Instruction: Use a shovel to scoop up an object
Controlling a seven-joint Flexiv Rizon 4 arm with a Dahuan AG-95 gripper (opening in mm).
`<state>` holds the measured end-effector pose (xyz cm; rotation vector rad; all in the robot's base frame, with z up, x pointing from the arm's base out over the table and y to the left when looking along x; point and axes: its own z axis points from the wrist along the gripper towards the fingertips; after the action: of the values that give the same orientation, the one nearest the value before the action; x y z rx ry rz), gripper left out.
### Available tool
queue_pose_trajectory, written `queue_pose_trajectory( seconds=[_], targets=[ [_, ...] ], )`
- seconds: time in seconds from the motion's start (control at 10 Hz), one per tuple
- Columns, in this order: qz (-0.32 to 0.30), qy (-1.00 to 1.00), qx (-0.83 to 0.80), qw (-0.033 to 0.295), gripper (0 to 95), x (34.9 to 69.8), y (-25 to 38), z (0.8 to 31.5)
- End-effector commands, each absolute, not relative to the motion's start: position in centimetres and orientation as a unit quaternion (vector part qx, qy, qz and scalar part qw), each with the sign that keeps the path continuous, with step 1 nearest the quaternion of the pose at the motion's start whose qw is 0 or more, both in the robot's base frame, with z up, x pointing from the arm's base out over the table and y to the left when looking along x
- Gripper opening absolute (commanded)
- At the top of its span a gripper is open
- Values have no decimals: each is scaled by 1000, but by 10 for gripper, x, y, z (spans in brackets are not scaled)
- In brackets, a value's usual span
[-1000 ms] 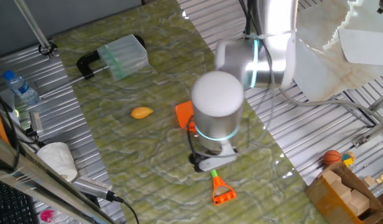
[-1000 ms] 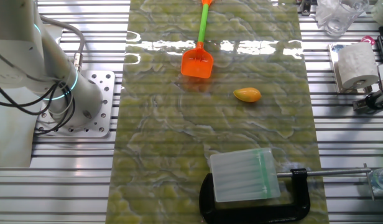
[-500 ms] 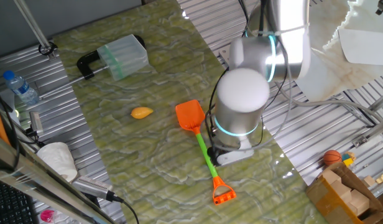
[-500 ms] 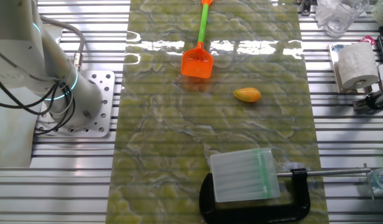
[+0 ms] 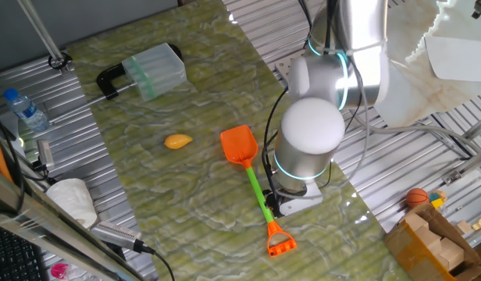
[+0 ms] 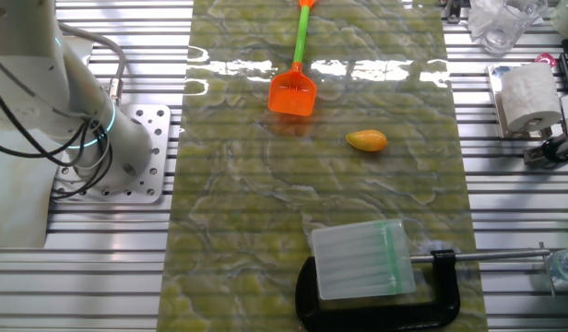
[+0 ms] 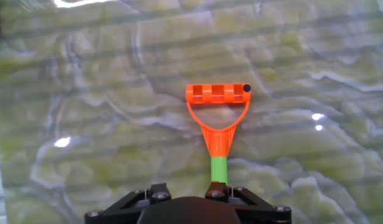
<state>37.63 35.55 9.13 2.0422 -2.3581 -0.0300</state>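
Note:
The shovel (image 5: pixel 260 191) lies flat on the green marbled mat, with its orange blade (image 5: pixel 239 145) toward the object and its D-shaped end (image 5: pixel 280 243) near the front. The other fixed view shows the shovel (image 6: pixel 293 92) at the top. The object (image 5: pixel 177 141), a small yellow-orange oval lump (image 6: pixel 366 140), rests on the mat left of the blade, apart from it. In the hand view my gripper (image 7: pixel 186 188) is open above the green shaft, just behind the orange D-shaped end (image 7: pixel 217 93). The shaft runs under one fingertip (image 7: pixel 216 185). The arm's body partly hides the fingers in one fixed view; they are outside the other.
A black clamp holds a clear plastic box (image 5: pixel 151 70) at the mat's far end (image 6: pixel 358 260). A water bottle (image 5: pixel 26 108) and a white paper roll lie to the left. A small orange ball (image 5: pixel 416 197) and a box of wooden blocks (image 5: pixel 428 242) sit at the right.
The arm has moved a little, to a spot over the shaft near the D-shaped end. The shovel and the lump have not moved.

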Motion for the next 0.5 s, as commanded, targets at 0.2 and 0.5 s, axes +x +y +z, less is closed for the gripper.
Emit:
queue_pose_trajectory(
  seconds=[0.2,0.5],
  targets=[
    [-10,-761,649,4,380,380,358,79],
    [-9,-762,648,2,380,384,361,73]
  ],
)
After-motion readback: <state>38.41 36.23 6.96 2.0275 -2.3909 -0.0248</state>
